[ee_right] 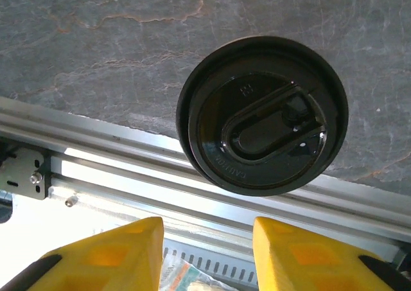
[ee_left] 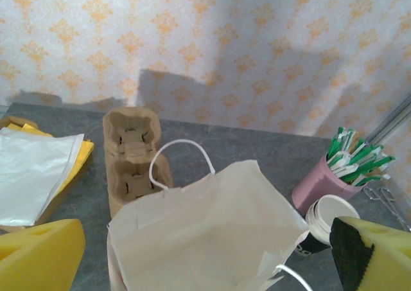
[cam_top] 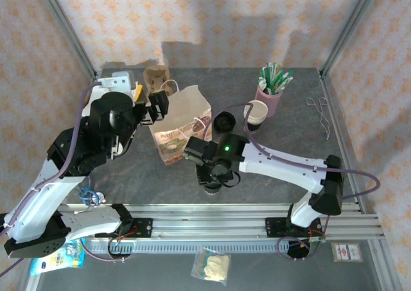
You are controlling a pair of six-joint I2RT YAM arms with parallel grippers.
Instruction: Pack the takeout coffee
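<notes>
Right jaws apart above takeout coffee (ee_right: 263,114) near front edge of table (ee_right: 96,40)

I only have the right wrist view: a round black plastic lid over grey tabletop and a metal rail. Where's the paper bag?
Observer: The brown paper bag with white handles sits farther back on the table, left of the right gripper.
Operator: What's the left arm doing?
Observer: The left gripper is wide open at the bag's top corner, holding nothing.
Operator: Any other cups?
Observer: An unlidded white paper cup with a dark lower band stands beside the pink cup of green-and-white straws.
</notes>
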